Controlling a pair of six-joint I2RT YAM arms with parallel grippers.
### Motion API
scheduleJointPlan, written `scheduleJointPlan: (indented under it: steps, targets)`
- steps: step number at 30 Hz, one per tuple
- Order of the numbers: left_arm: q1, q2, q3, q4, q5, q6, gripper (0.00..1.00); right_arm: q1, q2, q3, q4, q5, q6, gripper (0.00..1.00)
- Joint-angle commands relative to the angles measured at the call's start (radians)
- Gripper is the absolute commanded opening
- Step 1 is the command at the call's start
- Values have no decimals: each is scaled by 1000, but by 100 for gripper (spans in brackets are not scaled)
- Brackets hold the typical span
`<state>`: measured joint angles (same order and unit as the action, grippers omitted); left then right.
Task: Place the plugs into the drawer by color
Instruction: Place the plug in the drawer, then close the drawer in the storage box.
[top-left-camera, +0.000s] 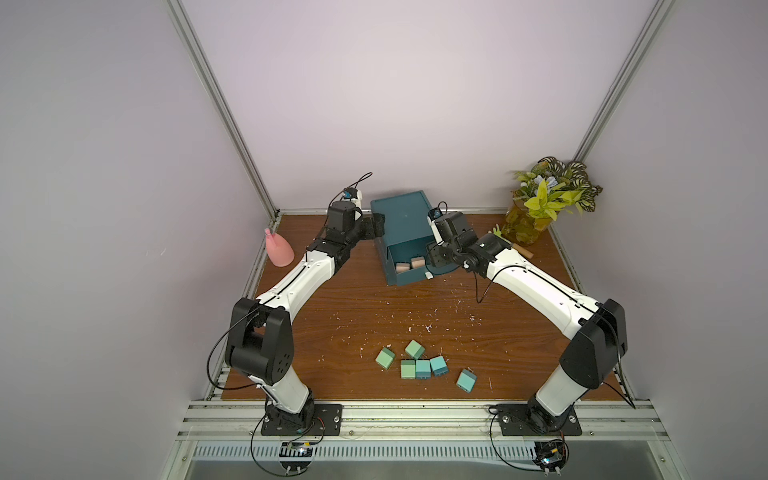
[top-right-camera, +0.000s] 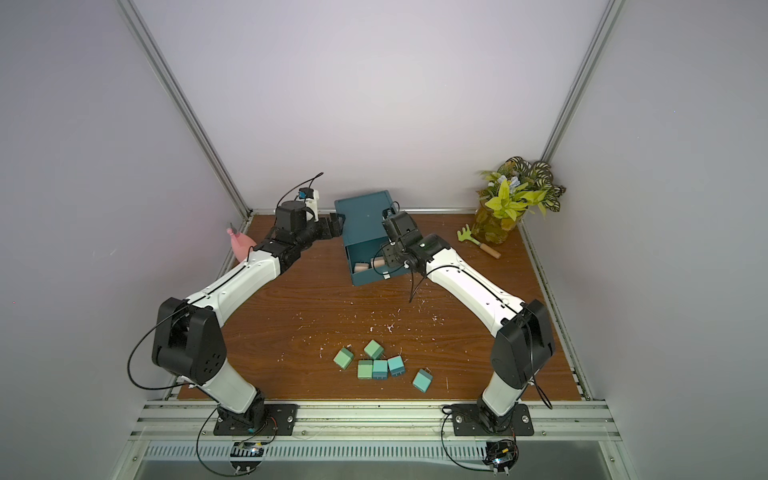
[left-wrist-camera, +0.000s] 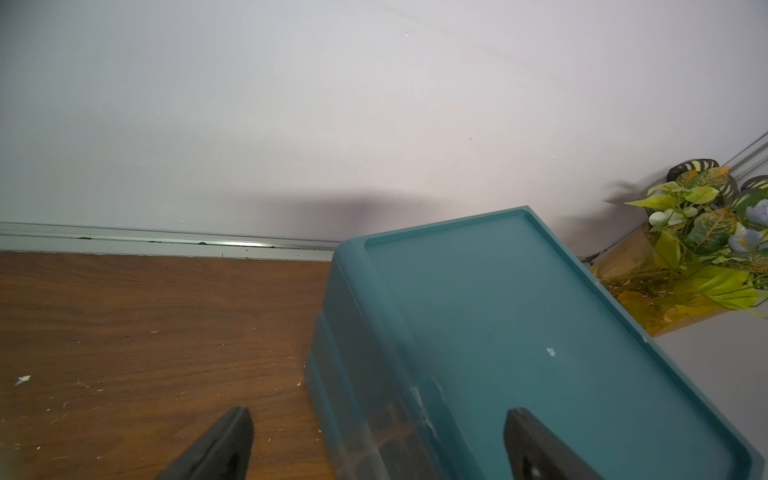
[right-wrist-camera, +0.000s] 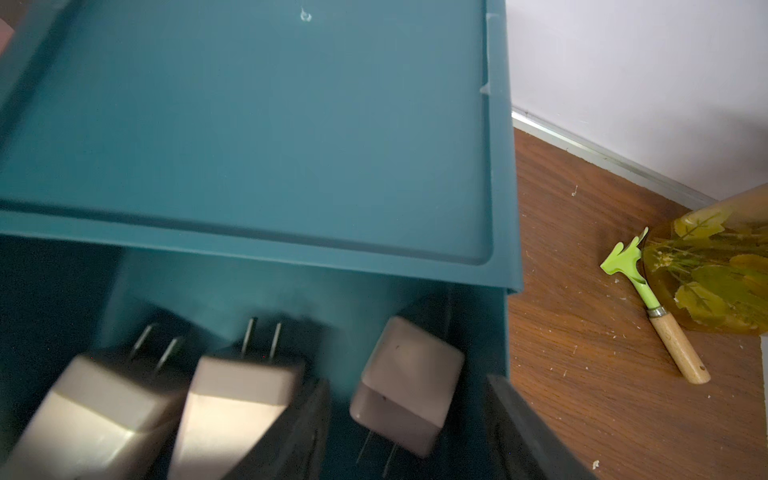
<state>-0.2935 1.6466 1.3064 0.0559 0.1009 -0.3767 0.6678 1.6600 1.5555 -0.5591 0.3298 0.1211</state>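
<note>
The dark teal cabinet (top-left-camera: 405, 224) stands at 12 o'clock on the tabletop (top-left-camera: 353, 307), its top drawer (top-left-camera: 405, 279) pulled out toward 6 o'clock. The right jaws reach into that drawer from 3 o'clock and stand wide. In the right wrist view a tilted pinkish-beige plug (right-wrist-camera: 409, 374) shows between them, prongs down, with a gap on either side, so nothing is gripped. Two more pinkish-beige plugs (right-wrist-camera: 241, 395) lie side by side just beside it in the same drawer, prongs toward the drawer's back. The left jaws are at the cabinet's 9 o'clock side, also wide. The left wrist view shows one jaw over the wood and the other over the cabinet's top, with its upper edge between them. Six mint green and blue-teal plugs (top-left-camera: 423, 369) lie on the tabletop at 6 o'clock, five bunched close and one a little apart toward 4 o'clock. A potted plant (top-left-camera: 548, 199) stands at 2 o'clock and a pink bottle (top-left-camera: 279, 249) at 10 o'clock.
</note>
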Motion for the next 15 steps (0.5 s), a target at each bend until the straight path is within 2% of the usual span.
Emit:
scheduleJointPlan:
  steps: [1, 8, 15]
  targets:
    - [31, 5, 46, 36, 5, 38, 91, -11, -136, -29, 76, -11, 4, 66]
    - [53, 104, 164, 103, 41, 61, 92, -3, -373, -295, 307, -47, 40, 67]
    - [52, 282, 377, 57, 170, 30, 89, 59, -594, -640, 577, -117, 149, 67]
